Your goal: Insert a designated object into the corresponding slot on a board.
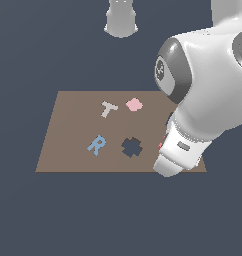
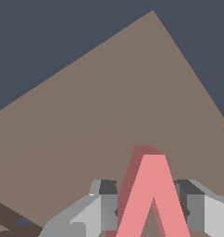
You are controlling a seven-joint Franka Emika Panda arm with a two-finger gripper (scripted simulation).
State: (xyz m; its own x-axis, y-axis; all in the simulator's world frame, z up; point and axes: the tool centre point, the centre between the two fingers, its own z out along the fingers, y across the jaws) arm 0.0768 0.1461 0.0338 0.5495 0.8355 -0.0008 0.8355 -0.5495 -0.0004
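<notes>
Arm: the white Panda arm point(image 1: 208, 85) filled the exterior view's right, its wrist lowered over the board's edge on that side and hiding whatever lay beneath.

Board: the brown board point(image 1: 73, 130) lay flat on dark ground; in the wrist view its bare surface point(image 2: 109, 106) spread beyond the fingers.

Cutout: a dark lobed hole point(image 1: 131, 147) sat near the board's middle. The V slot was only partly seen in either view; the rest was probably behind the arm.

Letters: a grey T point(image 1: 108, 108) and a blue R point(image 1: 96, 145) rested on the board, with a pale pink blob point(image 1: 134, 104) beside the T.

Gripper: the gripper point(image 2: 152, 203) stood astride the block, one grey finger point(image 2: 102, 206) on each side, close against it. The fingers looked closed on it, though the contact itself was not plainly shown.

Object: the salmon-red V block point(image 2: 153, 194) sat between the fingers, over the board's exterior-view right portion. Only a red sliver point(image 1: 161, 145) showed there.

Step, as judged: grasp just made or being made; insertion not yet done. Whether the block was lifted could not be told.

Next move, as judged: raise the block clear, carry it over the V slot, match its rotation, then lower it.
</notes>
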